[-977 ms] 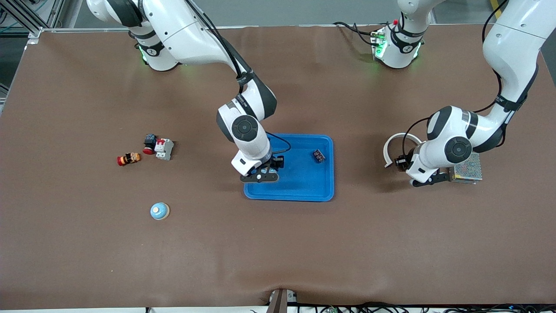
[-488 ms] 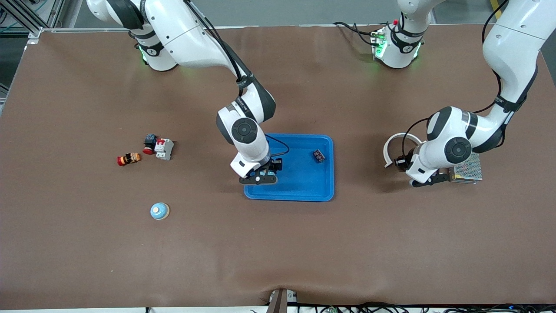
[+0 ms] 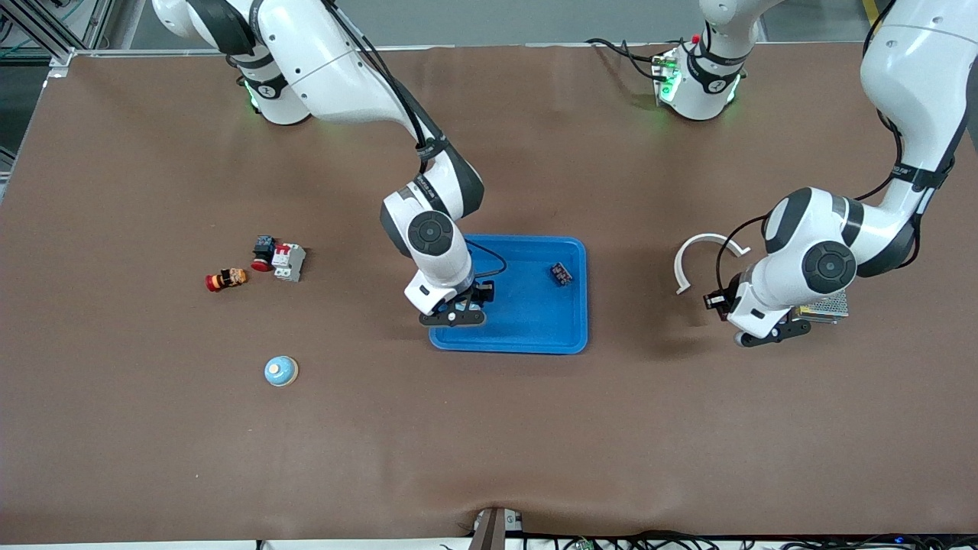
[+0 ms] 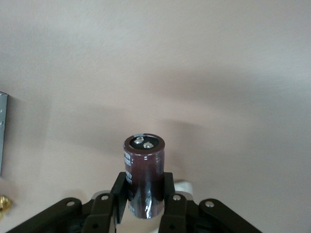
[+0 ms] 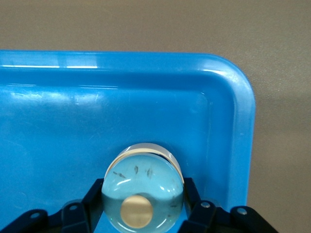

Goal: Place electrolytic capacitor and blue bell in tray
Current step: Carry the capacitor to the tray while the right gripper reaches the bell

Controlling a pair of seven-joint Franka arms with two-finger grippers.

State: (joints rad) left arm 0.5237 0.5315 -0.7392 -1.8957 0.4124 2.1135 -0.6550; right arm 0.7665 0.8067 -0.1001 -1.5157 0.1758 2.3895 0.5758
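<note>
1. Holding a dark brown electrolytic capacitor [image 4: 144, 177] on its side, the left gripper [image 3: 773, 334] has its fingers [image 4: 120, 191] clamped tight on the can's sides, terminals on one end.
2. Bare brown table [image 3: 489, 428] lies under that gripper; a metal mesh box [image 3: 827, 305] sits just beside it, and a white curved strip [image 3: 699, 257] lies near.
3. The right gripper [image 3: 454, 313] is over the corner of the tray [image 3: 535, 325] at the right arm's end.
4. Its fingers [image 5: 95, 199] flank a pale blue bell [image 5: 143, 194] inside the tray; whether they press it or have let go cannot be told.
5. A small dark part [image 3: 561, 273] lies elsewhere in that tray.
6. A second blue bell [image 3: 280, 371] sits on the table, well apart from the right gripper.
</note>
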